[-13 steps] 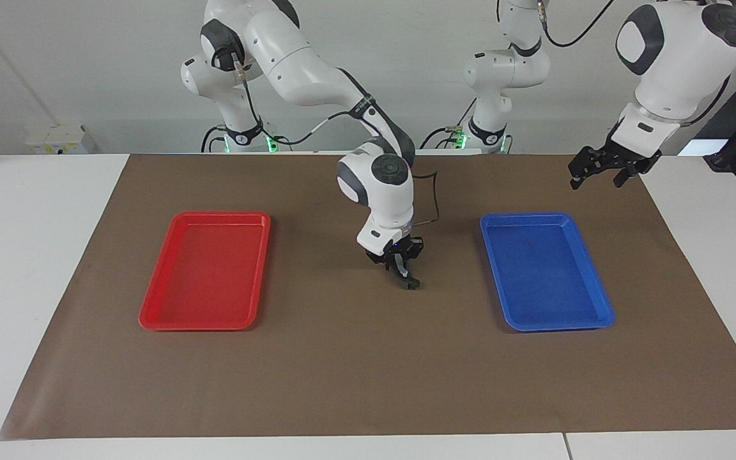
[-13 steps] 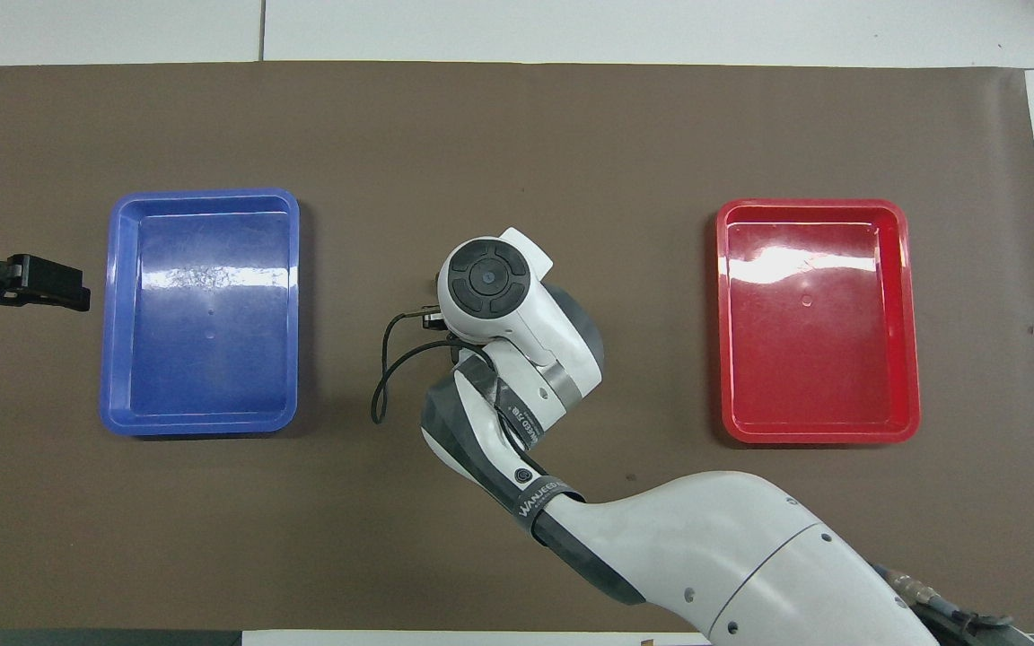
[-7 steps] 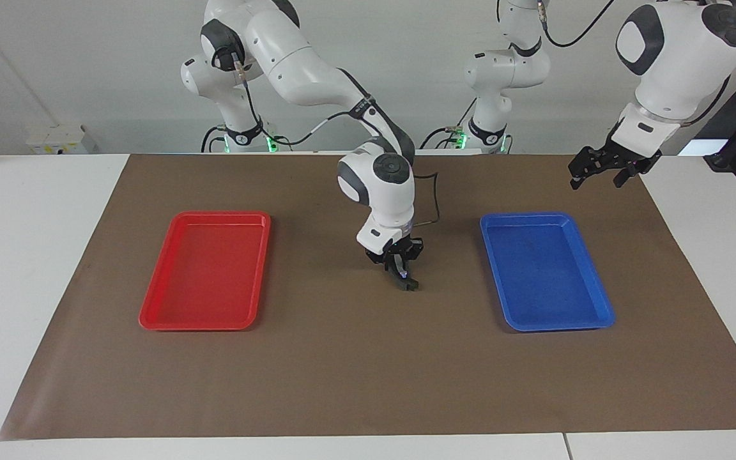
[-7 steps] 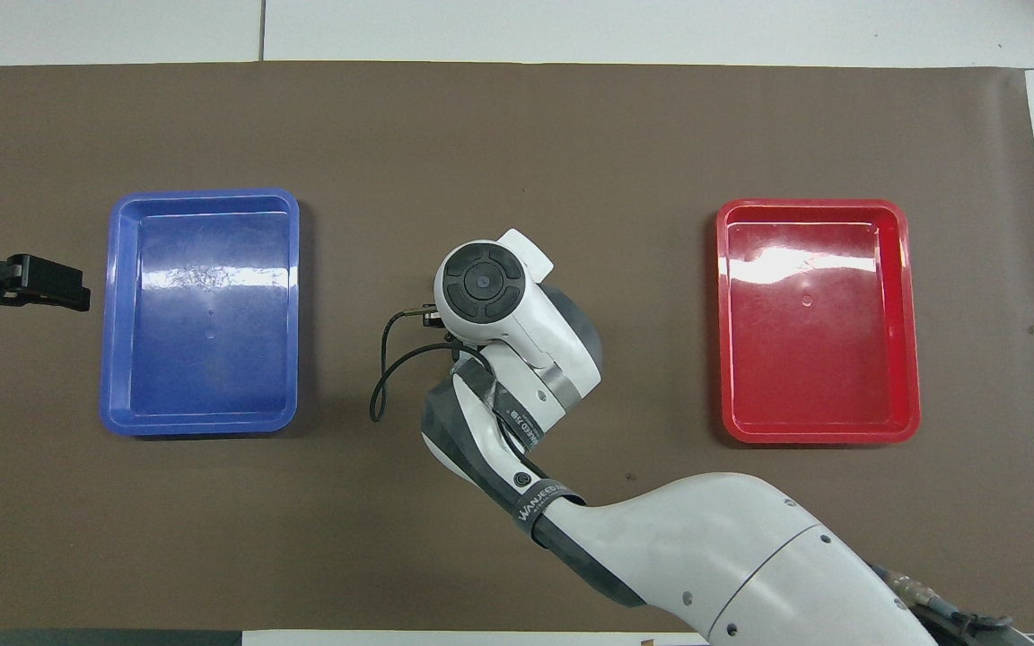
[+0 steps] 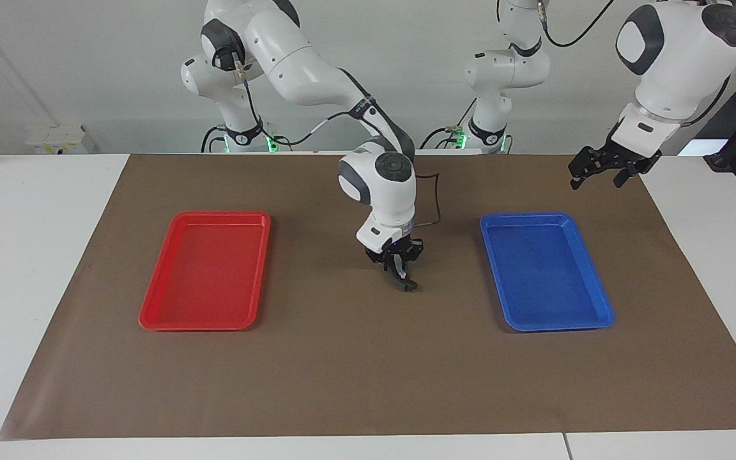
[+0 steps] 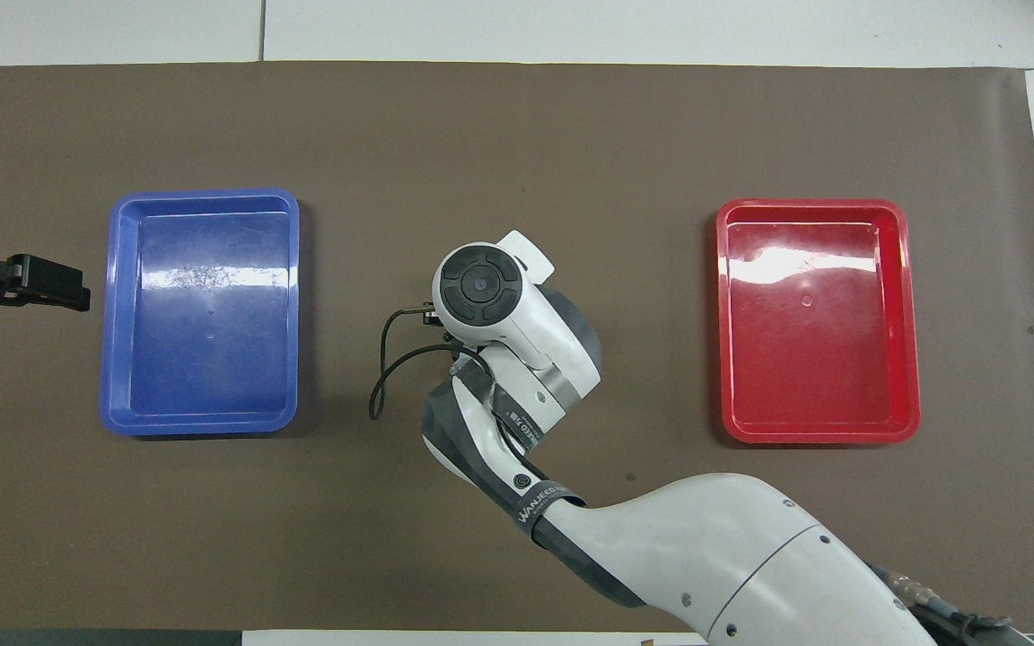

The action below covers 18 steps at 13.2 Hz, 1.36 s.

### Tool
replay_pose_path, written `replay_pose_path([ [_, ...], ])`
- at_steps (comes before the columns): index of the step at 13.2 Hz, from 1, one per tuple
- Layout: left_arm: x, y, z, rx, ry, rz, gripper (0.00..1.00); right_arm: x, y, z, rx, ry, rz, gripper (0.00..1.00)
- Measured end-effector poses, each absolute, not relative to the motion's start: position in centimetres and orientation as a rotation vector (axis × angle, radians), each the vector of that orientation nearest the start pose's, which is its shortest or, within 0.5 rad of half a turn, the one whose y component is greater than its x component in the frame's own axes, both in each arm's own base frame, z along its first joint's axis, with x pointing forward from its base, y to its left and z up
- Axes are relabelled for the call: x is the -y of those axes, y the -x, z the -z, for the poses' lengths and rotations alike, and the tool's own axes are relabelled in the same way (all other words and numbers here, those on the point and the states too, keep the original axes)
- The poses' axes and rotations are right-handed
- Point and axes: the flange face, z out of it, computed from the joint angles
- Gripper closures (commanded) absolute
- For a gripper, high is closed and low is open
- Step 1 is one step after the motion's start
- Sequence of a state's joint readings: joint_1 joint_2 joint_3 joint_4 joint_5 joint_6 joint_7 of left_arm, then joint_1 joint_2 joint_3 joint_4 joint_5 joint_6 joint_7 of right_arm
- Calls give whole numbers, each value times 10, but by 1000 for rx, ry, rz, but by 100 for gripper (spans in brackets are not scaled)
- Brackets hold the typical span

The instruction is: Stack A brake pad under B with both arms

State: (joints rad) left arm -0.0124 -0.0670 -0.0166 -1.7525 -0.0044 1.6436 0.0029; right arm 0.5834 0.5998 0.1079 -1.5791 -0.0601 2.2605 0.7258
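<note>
- My right gripper hangs low over the brown mat, between the red tray and blue tray; its fingers are opening around something small and dark (I cannot identify it).
- My left gripper waits over the mat's side; it is fully open.
- Neither brake pad is identifiable.

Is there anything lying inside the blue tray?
No, the blue tray shows only its bare, shiny floor in the overhead view.

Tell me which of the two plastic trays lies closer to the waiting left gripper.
The blue rectangular plastic tray. The left gripper waits at its end of the table, just off the middle of the tray's outer side; the red rectangular plastic tray lies toward the right arm's end.
</note>
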Motion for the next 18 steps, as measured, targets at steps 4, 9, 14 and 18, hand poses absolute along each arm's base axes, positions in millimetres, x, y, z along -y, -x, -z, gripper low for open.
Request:
replay_pose_path([
  [4,16,-535,-581,-49,3143,-66,0,-437,-554,-313,-61,3074,102,1],
  [9,16,-535,-581,-49,3143,-66,0,-342,-594,-436,-280,3048,219,1],
  [14,16,-535,-581,-49,3143,-66,0,-165,-623,-523,-330,3112,217,1],
  [18,16,-535,-581,-49,3143,-66,0,-78,-610,-567,-235,3160,185,1],
])
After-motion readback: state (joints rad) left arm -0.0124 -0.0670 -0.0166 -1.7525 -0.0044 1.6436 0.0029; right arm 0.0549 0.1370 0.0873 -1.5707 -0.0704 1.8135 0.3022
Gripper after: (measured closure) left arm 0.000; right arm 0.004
